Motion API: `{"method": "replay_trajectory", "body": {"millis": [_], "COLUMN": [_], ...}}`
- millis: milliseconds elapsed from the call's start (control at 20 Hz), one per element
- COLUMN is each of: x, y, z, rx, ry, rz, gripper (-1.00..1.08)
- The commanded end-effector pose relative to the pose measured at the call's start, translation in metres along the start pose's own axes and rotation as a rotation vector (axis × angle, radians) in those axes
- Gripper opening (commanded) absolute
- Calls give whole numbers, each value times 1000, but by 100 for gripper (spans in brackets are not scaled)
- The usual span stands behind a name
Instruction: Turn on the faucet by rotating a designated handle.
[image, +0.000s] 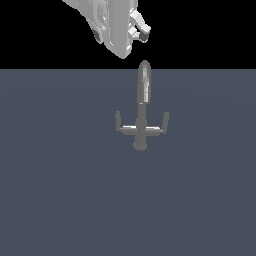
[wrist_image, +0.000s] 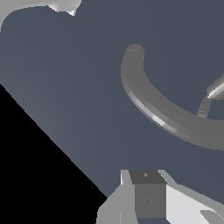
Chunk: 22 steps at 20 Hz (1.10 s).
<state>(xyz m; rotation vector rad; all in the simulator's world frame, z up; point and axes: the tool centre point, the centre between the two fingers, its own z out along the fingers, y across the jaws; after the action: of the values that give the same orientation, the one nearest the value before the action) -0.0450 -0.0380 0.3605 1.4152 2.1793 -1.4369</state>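
Most of the white robot arm is cut off by the top edge of the exterior view; only its lower casing and the pale blocky hand show, and from here the finger gap cannot be read. The wrist view shows just one dark grey finger pad on its white mount, the other finger out of frame, so whether the hand is wide or narrow cannot be told; nothing is visibly held. The small grey metallic faucet stands on the flat slate-blue desk directly below the hand, apart from it, with the rounded spout tip nearest the fingers. Its tall spout rises from a short round base; a thin crossbar carries two upturned pegs. The handle, a short thin grey upright peg, is at the crossbar end on the exterior view's right; its twin is opposite. In the wrist view the spout appears as a thick curved tube, cut off at the frame edge.
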Motion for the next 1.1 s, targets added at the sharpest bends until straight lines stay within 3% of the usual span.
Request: {"method": "replay_trajectory", "body": {"millis": [0, 1050], "x": [2, 29], "y": [11, 107], "z": [0, 1], "rx": [14, 171], "ry": [-29, -221], "rz": [-79, -713], "gripper": [-100, -100]}}
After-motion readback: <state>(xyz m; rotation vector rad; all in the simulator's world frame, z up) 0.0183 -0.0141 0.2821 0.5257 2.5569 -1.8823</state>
